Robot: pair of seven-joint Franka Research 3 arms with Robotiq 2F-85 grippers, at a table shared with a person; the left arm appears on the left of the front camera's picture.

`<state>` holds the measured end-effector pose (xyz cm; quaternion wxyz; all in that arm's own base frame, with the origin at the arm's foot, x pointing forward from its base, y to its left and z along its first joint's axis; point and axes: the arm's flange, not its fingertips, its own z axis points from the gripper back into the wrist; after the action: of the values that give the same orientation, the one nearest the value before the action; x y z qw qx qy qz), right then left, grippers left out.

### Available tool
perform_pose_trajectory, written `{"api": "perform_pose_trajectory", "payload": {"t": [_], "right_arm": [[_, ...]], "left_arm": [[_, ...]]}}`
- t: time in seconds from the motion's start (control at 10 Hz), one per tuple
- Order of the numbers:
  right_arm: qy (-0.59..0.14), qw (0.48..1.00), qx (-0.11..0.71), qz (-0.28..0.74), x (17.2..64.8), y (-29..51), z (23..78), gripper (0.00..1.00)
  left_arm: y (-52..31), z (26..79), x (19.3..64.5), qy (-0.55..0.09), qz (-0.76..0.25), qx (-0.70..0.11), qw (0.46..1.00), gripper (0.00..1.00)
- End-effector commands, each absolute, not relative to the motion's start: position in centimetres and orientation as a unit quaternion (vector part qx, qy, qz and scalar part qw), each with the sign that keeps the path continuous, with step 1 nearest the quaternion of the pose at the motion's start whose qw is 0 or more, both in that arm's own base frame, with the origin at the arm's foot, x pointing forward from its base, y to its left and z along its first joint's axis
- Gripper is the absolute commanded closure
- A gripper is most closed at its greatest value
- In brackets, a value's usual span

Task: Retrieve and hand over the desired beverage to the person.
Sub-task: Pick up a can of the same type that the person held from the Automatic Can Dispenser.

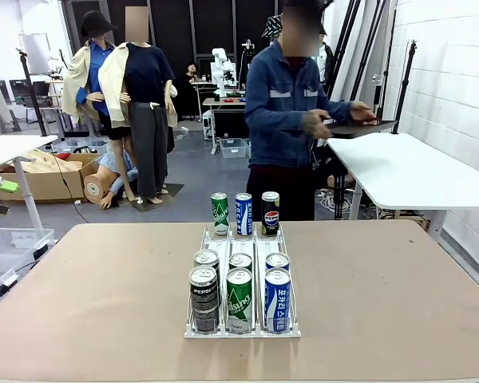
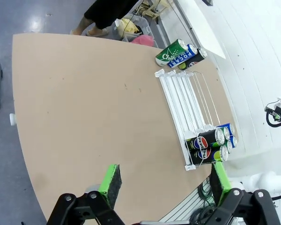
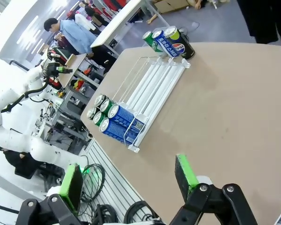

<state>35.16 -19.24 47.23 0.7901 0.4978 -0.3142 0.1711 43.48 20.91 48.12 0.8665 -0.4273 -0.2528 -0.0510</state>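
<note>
A white wire rack [image 1: 241, 239] lies in the middle of the brown table. Its near end holds several cans in three lanes: black Pepsi [image 1: 203, 294], green [image 1: 239, 299] and blue [image 1: 277, 298]. Three single cans stand past its far end: green [image 1: 219, 213], blue [image 1: 243, 213] and black Pepsi [image 1: 270, 211]. The person [image 1: 287, 104] in a denim jacket stands behind the table, turned to the side, both hands on a dark tray [image 1: 359, 126]. My left gripper [image 2: 165, 183] is open above the table's edge, well away from the rack's [image 2: 187, 98] near cans [image 2: 210, 145]. My right gripper [image 3: 129, 180] is open too, apart from the near cans [image 3: 114, 119].
A white table [image 1: 407, 171] stands at the far right, next to the person. Cardboard boxes [image 1: 44, 179] and a plastic bin [image 1: 8, 247] sit on the floor to the left. The brown tabletop [image 1: 88, 287] is bare on both sides of the rack.
</note>
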Motion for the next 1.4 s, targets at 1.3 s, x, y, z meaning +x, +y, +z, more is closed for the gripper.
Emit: {"api": "perform_pose_trajectory", "payload": {"t": [1.3], "right_arm": [[-0.312,0.79,0.498,0.175,35.08,-19.32,47.07,0.0]], "left_arm": [[20.92,48.13,43.36,-0.253,-0.052,-0.427,0.866,0.0]]}}
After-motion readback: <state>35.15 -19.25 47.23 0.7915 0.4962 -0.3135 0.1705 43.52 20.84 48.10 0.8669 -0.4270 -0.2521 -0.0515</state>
